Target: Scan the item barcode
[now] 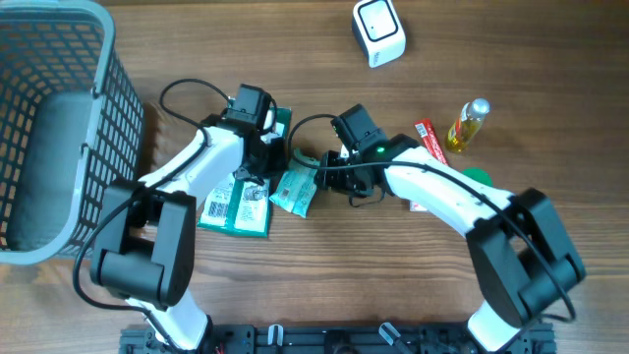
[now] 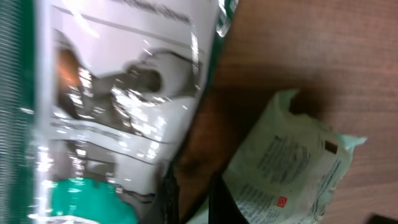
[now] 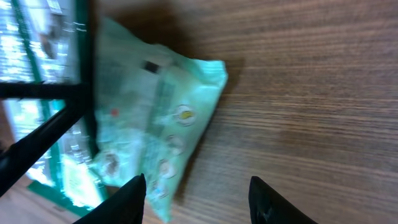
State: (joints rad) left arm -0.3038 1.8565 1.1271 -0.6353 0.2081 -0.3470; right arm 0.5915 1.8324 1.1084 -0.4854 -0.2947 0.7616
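At mid-table I see the pouch (image 1: 295, 190) just beside the big green pack (image 1: 234, 208). My right gripper (image 3: 200, 199) sits at the pouch's right edge with its jaws parted. The pouch's edge and bare wood show between them, but it grips nothing. My left gripper (image 1: 267, 155) is clenched tight over the pack's upper end; I cannot tell whether it pinches anything. The scanner (image 1: 378, 31) stands well apart at the far edge.
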